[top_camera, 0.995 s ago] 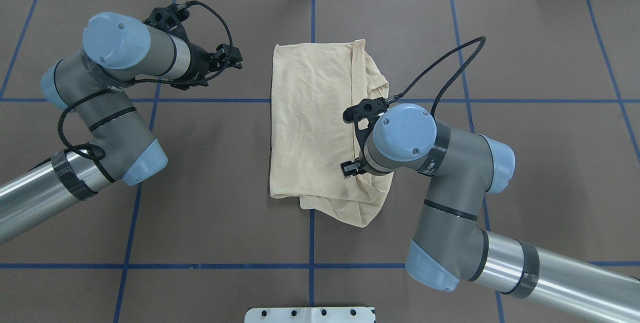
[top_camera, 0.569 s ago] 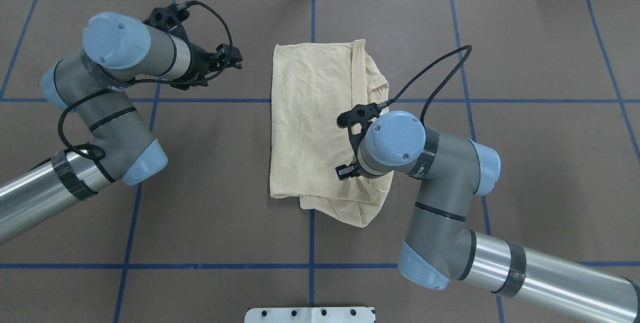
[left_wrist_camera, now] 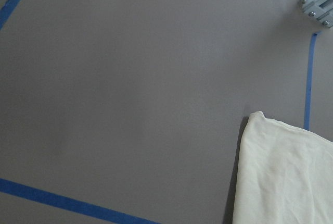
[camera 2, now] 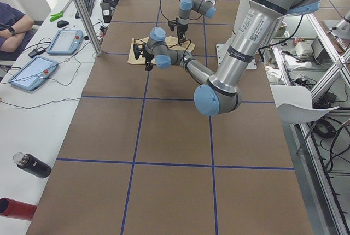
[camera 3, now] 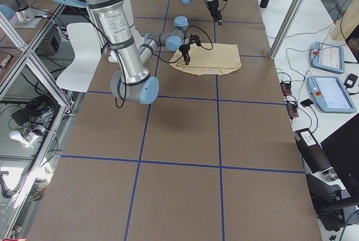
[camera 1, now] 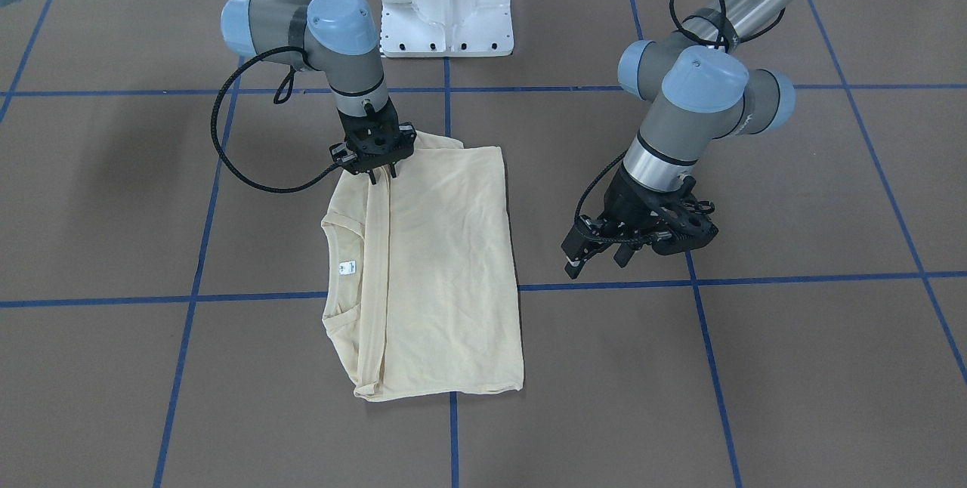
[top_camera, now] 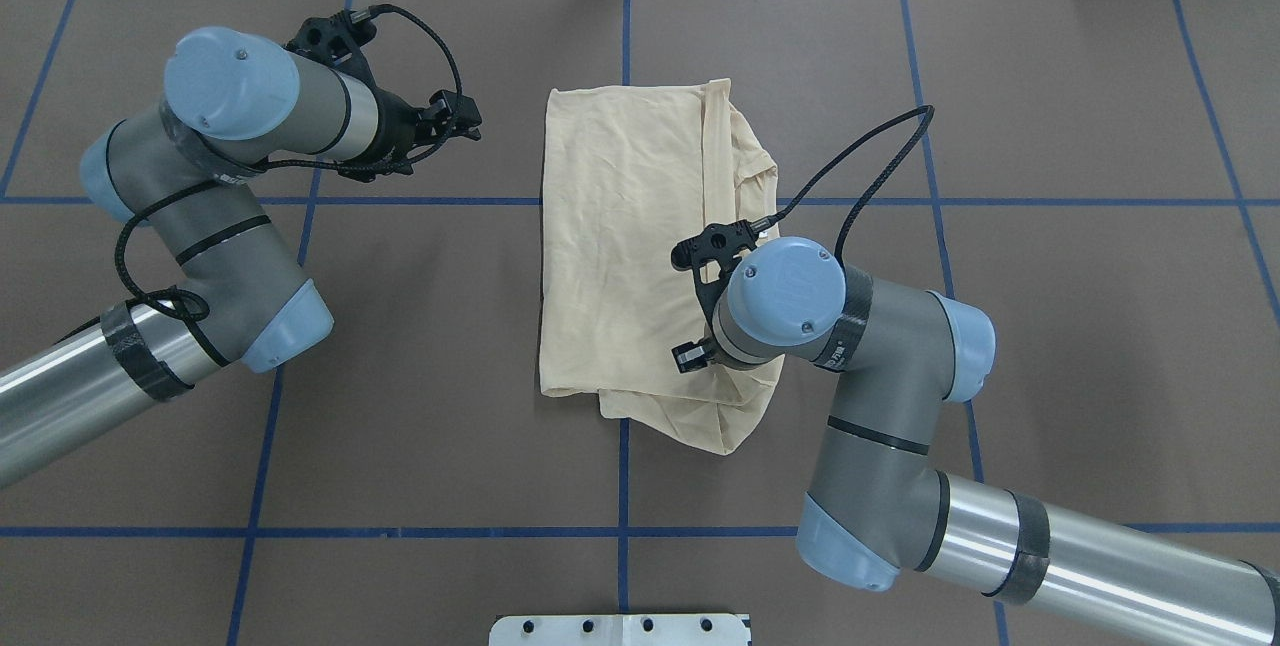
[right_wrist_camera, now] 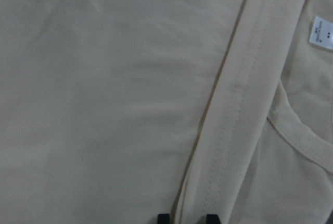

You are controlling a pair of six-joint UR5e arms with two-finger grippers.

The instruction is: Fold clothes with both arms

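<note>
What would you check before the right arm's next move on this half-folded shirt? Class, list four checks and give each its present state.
1. Right gripper placed on the shirt: ok. It straddles the stitched hem.
2. Right gripper's hold on the cloth: cannot tell. A gap shows between its fingertips.
3. Left gripper off the shirt: ok. It is open and empty, over bare table beside the shirt.
4. Folded edges lined up: not ok. A corner sticks out past the fold on the robot's side.
</note>
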